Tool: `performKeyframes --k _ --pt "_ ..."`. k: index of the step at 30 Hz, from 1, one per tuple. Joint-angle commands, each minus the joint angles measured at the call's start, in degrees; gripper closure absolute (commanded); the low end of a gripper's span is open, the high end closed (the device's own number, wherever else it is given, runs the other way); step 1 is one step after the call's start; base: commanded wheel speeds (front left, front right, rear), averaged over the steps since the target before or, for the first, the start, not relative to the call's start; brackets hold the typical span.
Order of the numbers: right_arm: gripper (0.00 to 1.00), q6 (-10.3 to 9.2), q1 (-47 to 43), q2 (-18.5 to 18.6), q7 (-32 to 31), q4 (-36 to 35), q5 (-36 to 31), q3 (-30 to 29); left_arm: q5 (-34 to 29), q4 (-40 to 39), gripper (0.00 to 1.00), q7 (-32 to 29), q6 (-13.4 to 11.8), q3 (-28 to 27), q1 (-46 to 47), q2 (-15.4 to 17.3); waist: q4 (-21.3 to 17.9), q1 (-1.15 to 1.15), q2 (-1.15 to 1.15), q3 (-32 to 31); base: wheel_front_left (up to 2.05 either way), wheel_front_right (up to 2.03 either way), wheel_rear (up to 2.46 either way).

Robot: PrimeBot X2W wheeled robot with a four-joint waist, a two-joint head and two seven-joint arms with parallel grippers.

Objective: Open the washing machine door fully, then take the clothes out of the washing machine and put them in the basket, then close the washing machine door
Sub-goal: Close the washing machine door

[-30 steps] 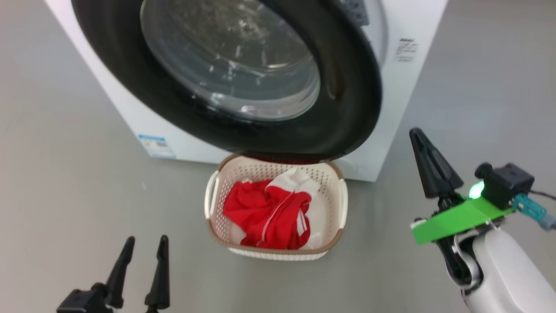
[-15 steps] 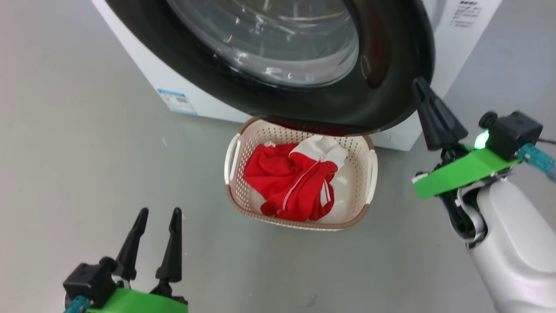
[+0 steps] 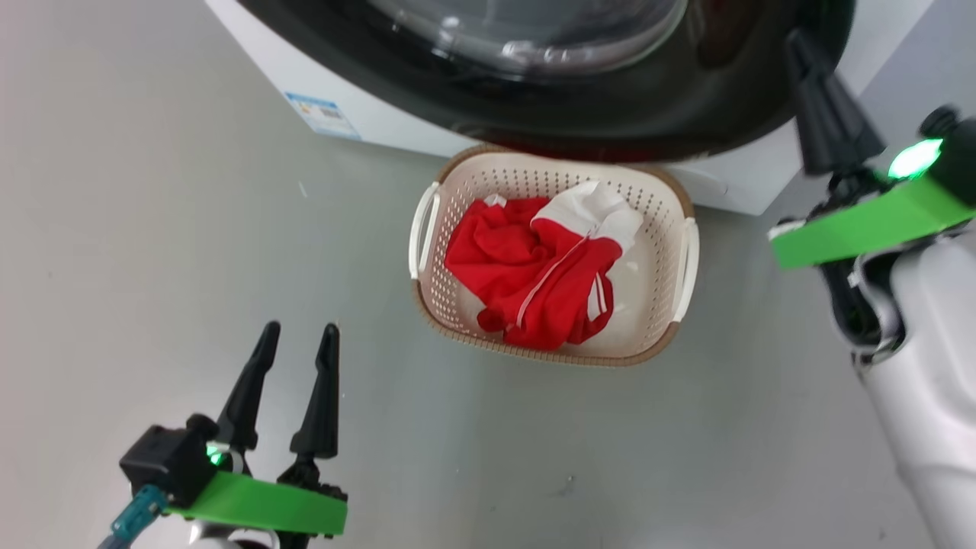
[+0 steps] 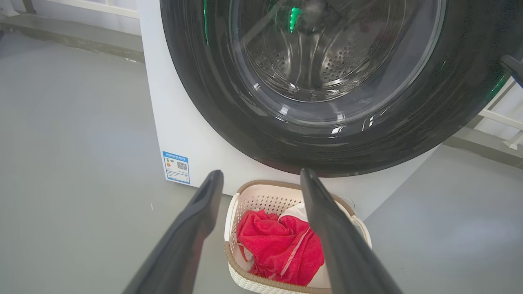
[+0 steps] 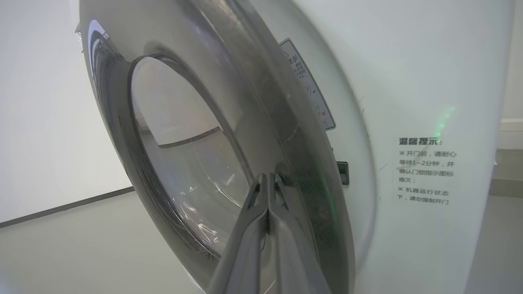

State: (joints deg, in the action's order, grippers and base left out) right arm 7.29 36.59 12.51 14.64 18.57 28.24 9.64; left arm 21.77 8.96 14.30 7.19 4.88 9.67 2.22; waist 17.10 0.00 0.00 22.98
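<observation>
The washing machine door (image 3: pixel 610 114), with its glossy black rim and glass bowl, hangs over the far edge of the basket (image 3: pixel 662 229) on the floor in front of the white washing machine (image 3: pixel 381 122). The red and white clothes (image 3: pixel 534 274) lie bundled inside the basket. My right gripper (image 3: pixel 799 42) is shut and empty, its tip at the right edge of the door rim. In the right wrist view this gripper (image 5: pixel 267 176) points at the door (image 5: pixel 229 102), which stands a little off the machine's front. My left gripper (image 3: pixel 299 329) is open and empty, low at the left over bare floor, pointing towards the basket (image 4: pixel 261 200).
A blue label (image 3: pixel 324 114) sits near the machine's base at the left. Grey floor spreads to the left of the basket and in front of it. My right forearm (image 3: pixel 923 396) stands to the right of the basket. A white wall base (image 4: pixel 81 6) runs behind the machine.
The head camera has shifted, sliding the scene up and right. My shut right gripper has moved sideways from beside the machine to the door's right rim. The left gripper stays open.
</observation>
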Motion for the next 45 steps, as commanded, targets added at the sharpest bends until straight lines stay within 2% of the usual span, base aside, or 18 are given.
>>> performKeyframes --k 1,16,29,37,38,40,41,42,45 --pt "1.00 0.20 1.69 0.18 0.36 -1.65 0.36 -0.10 0.33 -1.81 0.00 0.70 0.30 -1.47 1.41 0.66 0.78 0.00 0.00 1.63 0.00 0.00 0.00" --pt "1.00 0.20 7.68 1.49 0.36 -3.62 -0.20 -3.71 1.50 -2.77 0.00 0.70 0.30 -0.19 4.35 0.65 2.29 0.00 0.00 6.14 0.00 0.00 0.00" --pt "1.00 0.20 7.08 0.53 0.36 -3.96 -0.23 -5.71 1.32 -2.31 0.00 0.70 0.30 -0.01 4.39 0.65 2.30 0.00 0.00 4.77 0.00 0.00 0.00" --pt "1.00 0.20 2.06 -0.50 0.36 -3.40 0.00 -2.06 0.34 -1.37 0.00 0.70 0.30 -0.36 2.95 0.65 1.27 0.00 0.00 1.06 0.00 0.00 0.00" --pt "0.76 0.20 1.11 -0.46 0.36 -3.37 -0.06 -1.38 0.03 -1.26 0.00 0.70 0.30 -0.45 2.72 0.65 1.03 0.00 0.00 0.48 0.00 0.00 0.00" --pt "0.40 0.20 -0.92 -0.43 0.36 -3.50 -0.11 -0.32 -0.91 -1.06 0.00 0.70 0.30 -0.52 2.24 0.65 0.51 0.00 0.00 -0.77 0.00 0.00 0.00" --pt "0.05 0.20 -2.00 -0.42 0.36 -3.59 -0.12 0.17 -1.38 -0.92 0.00 0.70 0.30 -0.63 1.99 0.65 0.20 0.00 0.00 -1.42 0.00 0.00 0.00" --pt "0.00 0.20 -3.12 -0.39 0.36 -3.69 -0.17 0.61 -1.82 -0.74 0.00 0.70 0.30 -0.78 1.71 0.65 -0.11 0.00 0.00 -2.10 0.00 0.00 0.00" --pt "0.00 0.20 -5.39 -0.42 0.36 -3.90 -0.16 1.13 -2.66 -0.37 0.00 0.70 0.30 -1.22 1.11 0.65 -0.86 0.00 0.00 -3.46 0.00 0.00 0.00"
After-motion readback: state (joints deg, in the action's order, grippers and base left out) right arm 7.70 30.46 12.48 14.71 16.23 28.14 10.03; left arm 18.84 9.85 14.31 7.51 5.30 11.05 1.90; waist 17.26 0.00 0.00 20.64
